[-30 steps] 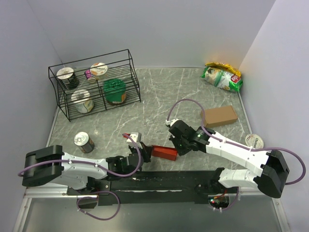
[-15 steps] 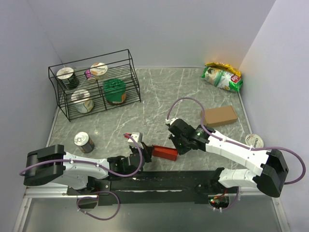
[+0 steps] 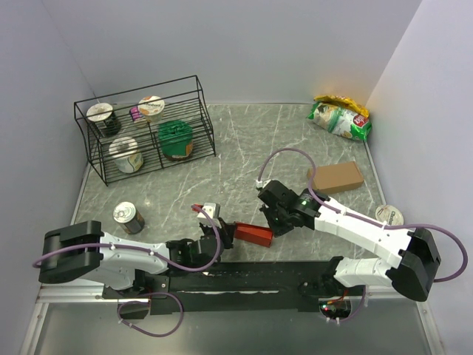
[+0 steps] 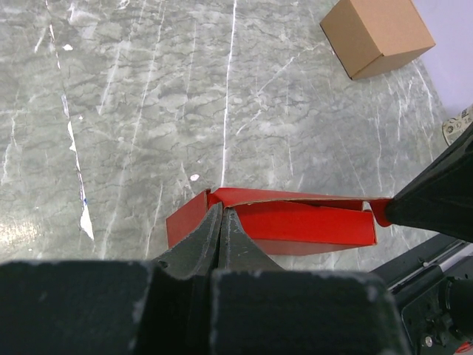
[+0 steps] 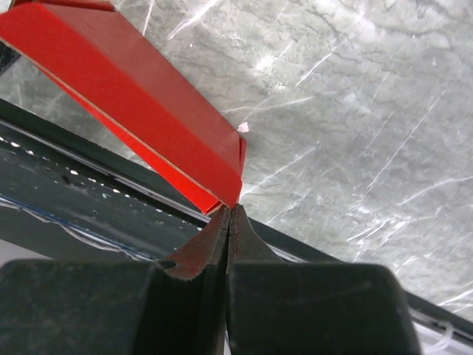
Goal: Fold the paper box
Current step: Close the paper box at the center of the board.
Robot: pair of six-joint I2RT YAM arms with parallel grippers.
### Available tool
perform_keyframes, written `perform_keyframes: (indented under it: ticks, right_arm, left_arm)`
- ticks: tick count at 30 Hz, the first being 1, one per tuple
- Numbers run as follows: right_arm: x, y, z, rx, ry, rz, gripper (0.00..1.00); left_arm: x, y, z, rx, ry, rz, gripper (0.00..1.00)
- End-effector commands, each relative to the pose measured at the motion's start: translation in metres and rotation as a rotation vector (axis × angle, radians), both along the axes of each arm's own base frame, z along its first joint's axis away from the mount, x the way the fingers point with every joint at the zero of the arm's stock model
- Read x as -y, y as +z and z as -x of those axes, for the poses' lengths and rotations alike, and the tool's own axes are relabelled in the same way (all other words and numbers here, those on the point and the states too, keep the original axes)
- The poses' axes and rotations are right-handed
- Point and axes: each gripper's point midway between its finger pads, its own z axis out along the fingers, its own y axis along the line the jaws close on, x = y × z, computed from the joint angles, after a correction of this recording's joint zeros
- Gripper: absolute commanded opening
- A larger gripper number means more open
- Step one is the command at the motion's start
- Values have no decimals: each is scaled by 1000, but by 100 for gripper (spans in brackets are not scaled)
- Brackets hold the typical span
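Your paper box point(image 3: 253, 235) lies close to the near edge of the table point(image 3: 244, 148), about midway along it. Its long axis runs left to right between the two arms. The left gripper point(image 4: 222, 214) is clamped shut on the thin wall at the box's left end. The right gripper point(image 5: 231, 213) is pinched closed on a small flap at the right-hand corner. Each arm has its own end, so neither is nearer. The next fold probably turns about that long axis.
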Motion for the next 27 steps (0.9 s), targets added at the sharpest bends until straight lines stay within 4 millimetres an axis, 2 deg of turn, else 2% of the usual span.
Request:
perform_keyframes:
  ticks: [1, 9, 16, 27]
  right_arm:
    - [-30, 28, -14, 23, -81, -160, 0]
    - [-50, 35, -19, 19, -137, -268, 0]
    - [-48, 44, -22, 11, -156, -291, 0]
    - [-44, 45, -25, -37, -179, -340, 0]
  left_arm:
    - [-46, -93, 37, -134, -158, -414, 1]
    - [-43, -95, 39, -125, -178, -434, 1]
    - [-43, -98, 41, -131, -177, -446, 1]
    - [-42, -102, 41, -138, -173, -470, 1]
